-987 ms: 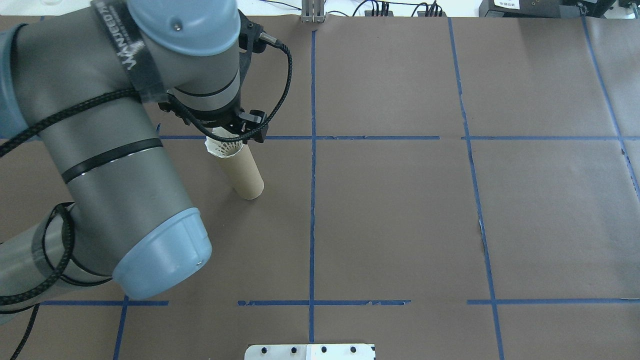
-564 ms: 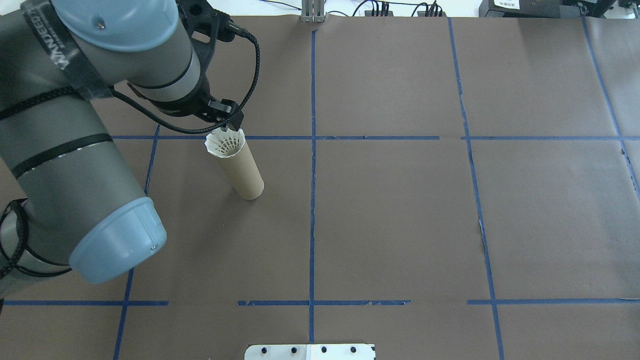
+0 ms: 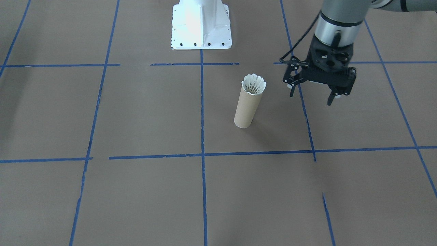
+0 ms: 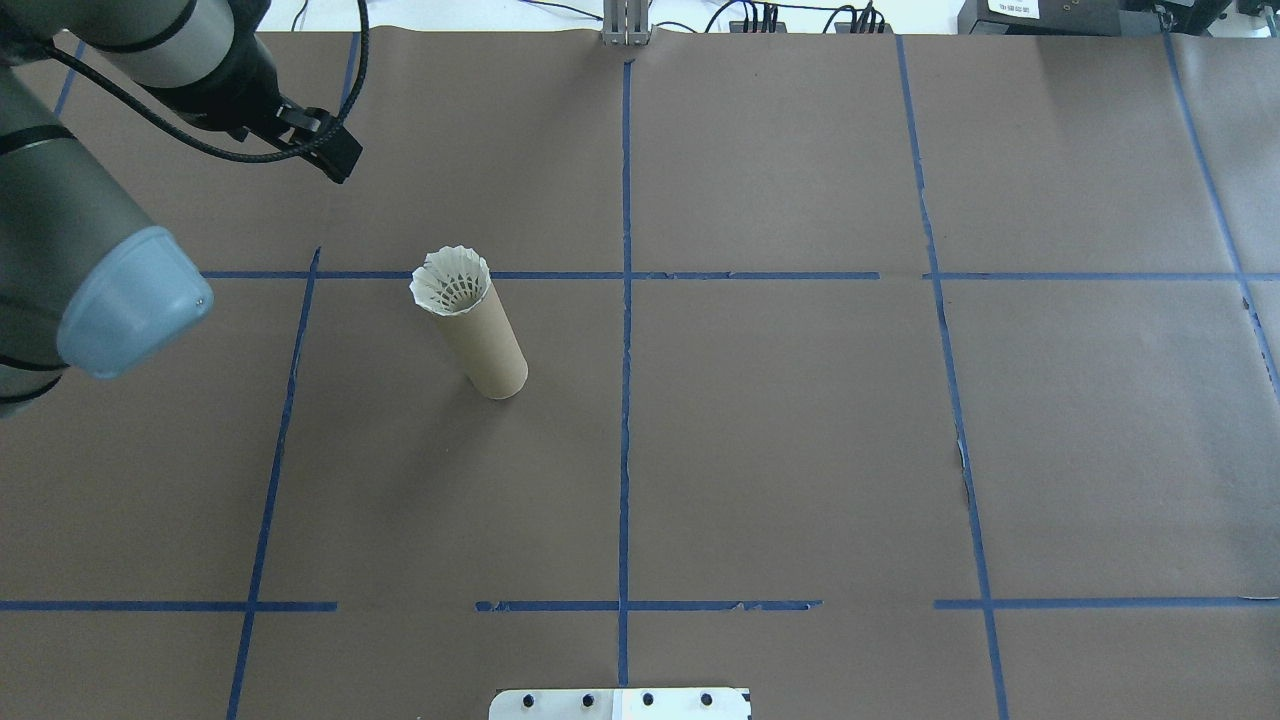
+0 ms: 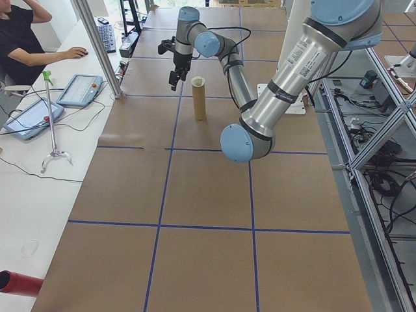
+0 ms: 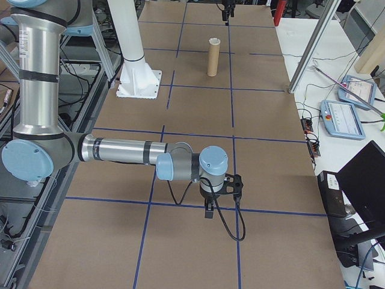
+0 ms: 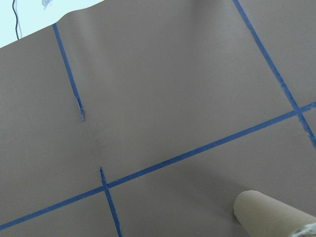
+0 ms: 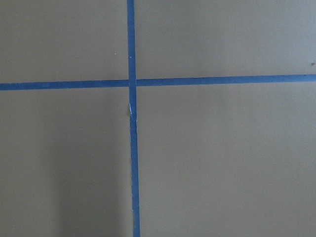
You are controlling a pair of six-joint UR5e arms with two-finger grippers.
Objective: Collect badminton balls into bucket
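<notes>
Seemingly I'm nearly done — the shuttlecock (image 3: 253, 84) sits feathers-up in the mouth of the bucket (image 3: 248, 108), my left gripper (image 3: 313, 94) spread empty beside it; my right gripper's (image 6: 212, 209) state I cannot tell.

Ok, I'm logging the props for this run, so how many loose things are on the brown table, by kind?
White feathered shuttlecock, sitting in the tube's mouth: 1
Tall tan cardboard tube, standing upright: 1
Total: 2
</notes>
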